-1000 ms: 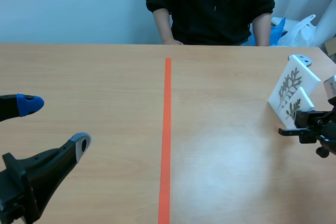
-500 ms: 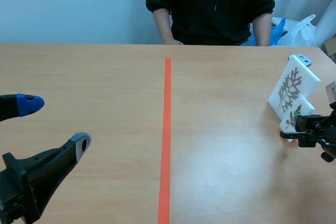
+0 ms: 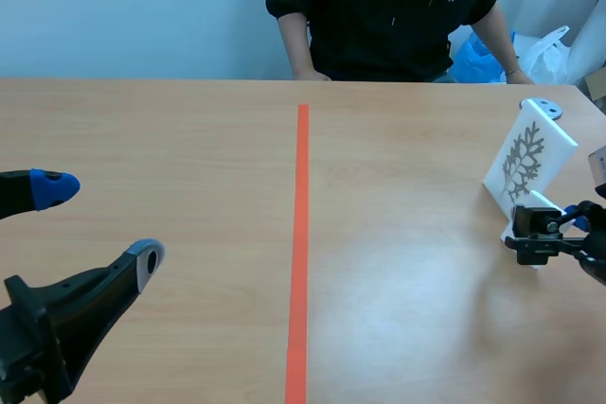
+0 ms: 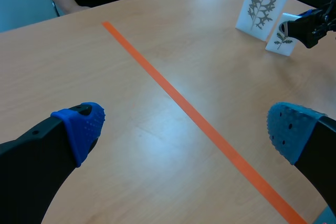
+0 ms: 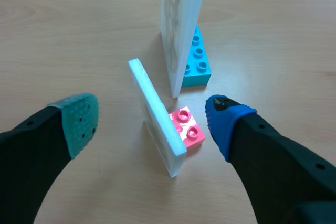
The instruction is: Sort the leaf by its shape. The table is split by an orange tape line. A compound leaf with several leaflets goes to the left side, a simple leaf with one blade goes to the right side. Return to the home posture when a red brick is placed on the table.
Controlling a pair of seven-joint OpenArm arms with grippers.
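Across the whole scene view runs the tan worktop (image 3: pixel 189 139), with a person in a black top (image 3: pixel 379 16) sitting at the far edge, upper middle of the frame. An orange tape line (image 3: pixel 300 234) goes straight up the centre and splits the surface in two.

Lower left of the scene is the left pincer (image 3: pixel 99 224). It's spread wide with nothing in it, hanging over bare wood on the left half.

Over at the right edge, about mid height, is the big leaf card (image 3: pixel 530 153). It's a white slab standing up with a bit of a lean, and it shows a much-divided, feathery leaf. Just below it in the scene view is the small leaf card (image 4: pixel 280 35), also white and tilted, with a little sprig of several leaflets. Both sit right of the tape.

The right pincer (image 5: pixel 151 114) is parted, one finger on each side of the small card with a gap on both sides, so no grip on it.

From the right wrist view, a cyan brick (image 5: pixel 195 59) sits against the base of the big card, and a pinkish-red brick (image 5: pixel 186 129) sits against the small one. A small metal disc with holes (image 3: pixel 541 109) lies just above the big card in the scene view.
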